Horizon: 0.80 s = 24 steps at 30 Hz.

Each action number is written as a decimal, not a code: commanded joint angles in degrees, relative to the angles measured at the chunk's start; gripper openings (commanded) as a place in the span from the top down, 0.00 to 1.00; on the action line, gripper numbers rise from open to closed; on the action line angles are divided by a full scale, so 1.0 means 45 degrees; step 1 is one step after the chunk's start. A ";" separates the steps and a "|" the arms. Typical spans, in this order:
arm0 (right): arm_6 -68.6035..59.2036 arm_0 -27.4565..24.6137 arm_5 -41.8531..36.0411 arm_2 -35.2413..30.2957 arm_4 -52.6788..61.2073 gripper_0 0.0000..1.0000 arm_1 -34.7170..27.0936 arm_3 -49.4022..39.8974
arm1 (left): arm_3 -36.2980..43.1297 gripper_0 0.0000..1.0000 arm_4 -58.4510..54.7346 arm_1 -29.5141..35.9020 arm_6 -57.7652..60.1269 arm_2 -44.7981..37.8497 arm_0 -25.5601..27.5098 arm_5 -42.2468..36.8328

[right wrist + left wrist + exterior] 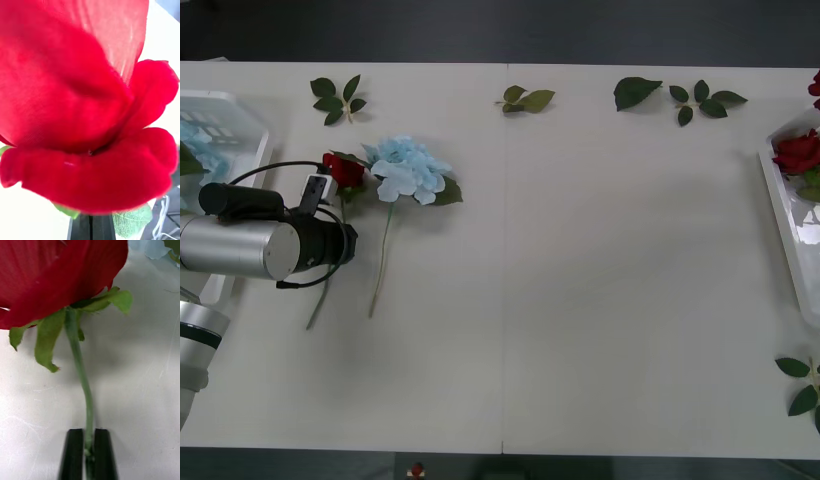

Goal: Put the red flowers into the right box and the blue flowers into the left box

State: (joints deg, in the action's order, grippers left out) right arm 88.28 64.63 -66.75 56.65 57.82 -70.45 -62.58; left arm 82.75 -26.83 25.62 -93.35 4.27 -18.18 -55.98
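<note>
Pinching red rose [56, 273] stem in left claw [88, 450]

Pinched between the black fingers of the left gripper [89, 453] is the pale green stem of a deep-red fabric rose [56, 273], lighter green sepals under its head. Just beyond that gripper lies a fluffy pale-blue flower cluster [408, 168] with a dark green leaf. Tight against the right gripper [91, 227], whose fingers are also black, sits a bright red rose head [86, 112] over a veined green leaf.
</note>
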 commanded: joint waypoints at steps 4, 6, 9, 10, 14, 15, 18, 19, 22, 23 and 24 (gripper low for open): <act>-0.0224 -0.0611 0.1573 -0.0245 -0.2224 1.00 0.0166 0.1720 | 0.1416 1.00 -0.0287 0.0107 0.0393 -0.0440 -0.0316 -0.0393; -0.0263 -0.0806 0.2080 -0.0303 -0.2654 1.00 0.0362 0.2227 | 0.2177 1.00 -0.0404 0.0107 0.0413 -0.0889 -0.0316 -0.1116; -0.0361 -0.1217 0.2881 -0.0850 -0.3260 1.00 0.0908 0.3438 | 0.3545 1.00 -0.0951 0.0126 0.0413 -0.1885 -0.0316 -0.2600; -0.0361 -0.1334 0.3076 -0.1026 -0.3455 1.00 0.1065 0.3770 | 0.3799 1.00 -0.1244 0.0146 0.0413 -0.2139 -0.0316 -0.2932; -0.0439 -0.1744 0.4541 -0.1749 -0.4529 1.00 0.1944 0.5431 | 0.5010 1.00 -0.2943 0.0243 0.0354 -0.3506 -0.0296 -0.4416; -0.0459 -0.1763 0.4776 -0.1866 -0.4568 1.00 0.2217 0.5802 | 0.5244 1.00 -0.3705 0.0302 0.0354 -0.3917 -0.0296 -0.4670; -0.0576 -0.1763 0.5108 -0.2139 -0.4588 1.00 0.2783 0.6505 | 0.5224 1.00 -0.6420 0.0654 0.0276 -0.4913 -0.0121 -0.4827; -0.0595 -0.1763 0.5166 -0.2159 -0.4607 1.00 0.2842 0.6641 | 0.5224 1.00 -0.7201 0.0810 0.0237 -0.5147 -0.0003 -0.4709; -0.0615 -0.1763 0.5166 -0.2159 -0.4646 0.84 0.3018 0.6720 | 0.5224 1.00 -0.9584 0.1376 0.0100 -0.5342 0.0543 -0.3967; -0.0498 -0.1822 0.5147 -0.2139 -0.4646 0.62 0.3057 0.6720 | 0.5224 1.00 -1.0834 0.1669 -0.0095 -0.5264 0.0914 -0.3323; -0.0459 -0.1842 0.5147 -0.2139 -0.4646 0.53 0.3057 0.6720 | 0.5224 1.00 -1.1342 0.1786 -0.0251 -0.5186 0.1071 -0.3030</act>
State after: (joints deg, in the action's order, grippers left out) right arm 87.59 55.16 -43.55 47.30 37.39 -55.92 -32.30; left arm 104.60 -72.22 29.80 -93.09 -20.61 -16.43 -73.45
